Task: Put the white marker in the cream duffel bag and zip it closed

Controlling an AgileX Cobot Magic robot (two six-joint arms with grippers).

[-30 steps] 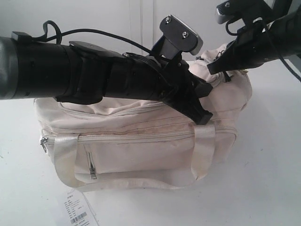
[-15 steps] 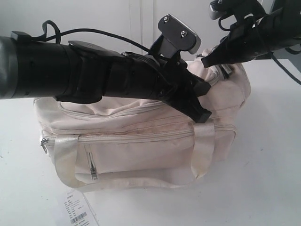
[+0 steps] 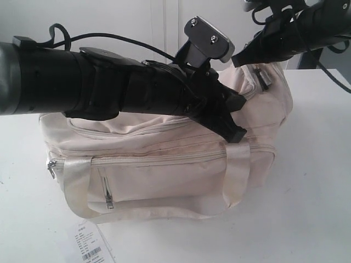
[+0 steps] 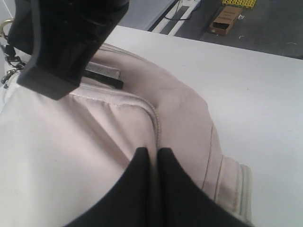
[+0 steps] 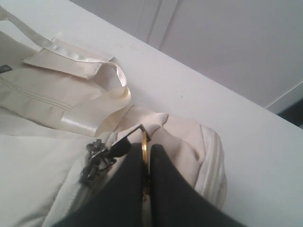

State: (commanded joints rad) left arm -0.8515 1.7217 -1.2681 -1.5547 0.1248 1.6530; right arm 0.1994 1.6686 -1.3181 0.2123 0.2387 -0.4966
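At the far left, near the front edge of the white table (image 3: 307,219), a paper tag (image 3: 90,247) with a bar code lies just beside the bag's bottom corner. The cream duffel bag (image 3: 164,175) sits on the table in the middle, with its long side facing the camera. A little end zip pull (image 3: 51,164) hangs at the bag's left end, and a pocket zip pull (image 3: 108,200) hangs on the front pocket. A front strap handle (image 3: 74,192) loops down the front of the bag. The big black left arm (image 3: 82,87) reaches from the left, over the top of the bag. The left gripper (image 3: 237,131) points sideways at the top of the bag, close to where the strap meets it on the right. In the left wrist view its two fingers (image 4: 137,189) are pressed together. Their tips rest on the cloth right by the top zipper (image 4: 158,123). I cannot tell if any cloth is caught between them. Further right, the right gripper (image 3: 238,59) reaches in from the top right corner. Its tip is at the right end of the bag's top, which stands higher than the left end. In the right wrist view its fingers (image 5: 123,189) are closed tight on a thin gold ring (image 5: 144,142). Some dark metal bits (image 5: 97,158) sit just beside the ring. A back strap handle (image 5: 90,113) lies folded on the bag nearby.
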